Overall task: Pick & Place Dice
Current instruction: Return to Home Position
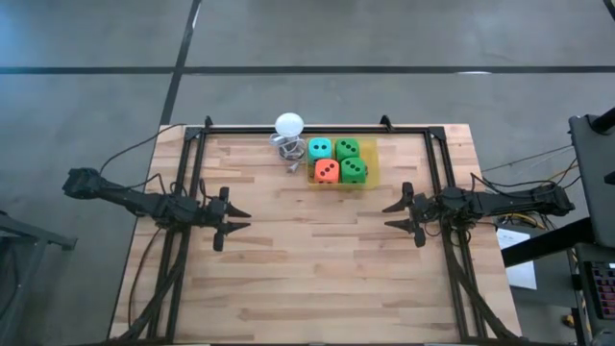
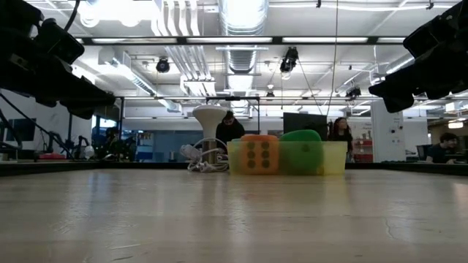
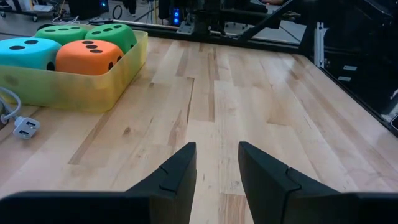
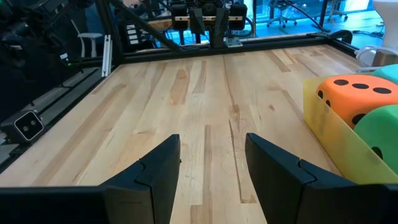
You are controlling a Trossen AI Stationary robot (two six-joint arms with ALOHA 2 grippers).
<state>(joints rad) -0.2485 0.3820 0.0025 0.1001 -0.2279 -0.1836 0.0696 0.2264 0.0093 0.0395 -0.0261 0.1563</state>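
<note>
Left gripper (image 1: pixel 242 220) sits over the left side of the table (image 1: pixel 317 279), fingers parted a moderate bit and nothing between them, just bare wood showing in the gap in its wrist view (image 3: pixel 216 149).

Ahead of it and off toward the far edge, well apart, there's a white lamp-like thing on a solid stem, with a plug (image 3: pixel 25 127) lying on the wood just beside the bin (image 1: pixel 371 165).

The bin is yellow and sits about midway between the two grippers, but farther back than both. All four dice are in it, packed in a two-by-two block:
- teal die (image 1: pixel 319 149) on the far side, nearer the left gripper
- green die (image 1: pixel 347 148) next to it, nearer the right gripper
- orange die (image 1: pixel 327 171) in front of the teal one
- second green die (image 1: pixel 354 170) in front of the first green one

Right gripper (image 1: pixel 387 217) mirrors the left one over the right side of the table, tips pointing back at it. It's also open about halfway and holding nothing (image 4: pixel 212 142). The bin is nearer to this one, though not touching.
</note>
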